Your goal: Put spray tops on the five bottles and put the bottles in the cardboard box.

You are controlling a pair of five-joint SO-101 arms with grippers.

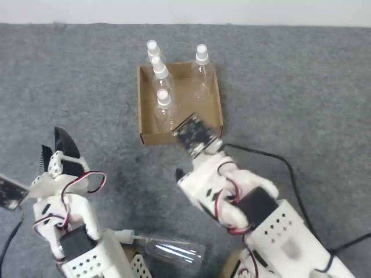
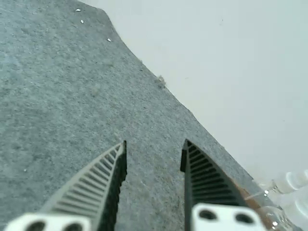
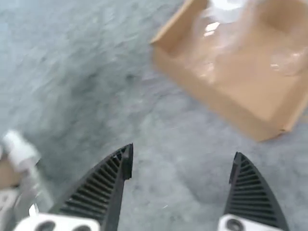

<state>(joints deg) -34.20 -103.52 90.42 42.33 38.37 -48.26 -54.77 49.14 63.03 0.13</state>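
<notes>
The last bottle point(image 1: 171, 249) lies on its side on the tabletop point(image 1: 301, 87), right at the near edge between the two arm bases; its white spray top point(image 1: 124, 236) looks to be on, and it points toward the left arm. Four bottles point(image 1: 164, 107) with white tops stand upright at the cardboard box point(image 1: 153, 139), three in a line along one side wall and one at the far corner of the other side; the farthest one's foot is hidden, so I cannot say for sure that it is inside. By my reading that's four done and one to go.

The right hand point(image 3: 183, 151) hangs over bare tabletop just short of the box's near wall, jaws spread wide and holding nothing; the lying bottle's top shows off to one side of it. The left hand point(image 2: 155, 143) sits well apart on its own side, jaws parted, empty too.

The job now, I'd say, is the pick-up. Whichever hand goes should come down across the bottle's body, close to the neck where thin clear plastic is likely stiffest; it should close gently, since a light round bottle may roll or squirt out. Then lift high enough to clear the box wall and the standing tops; lower it base first into the free near corner, without nudging the neighbours.
</notes>
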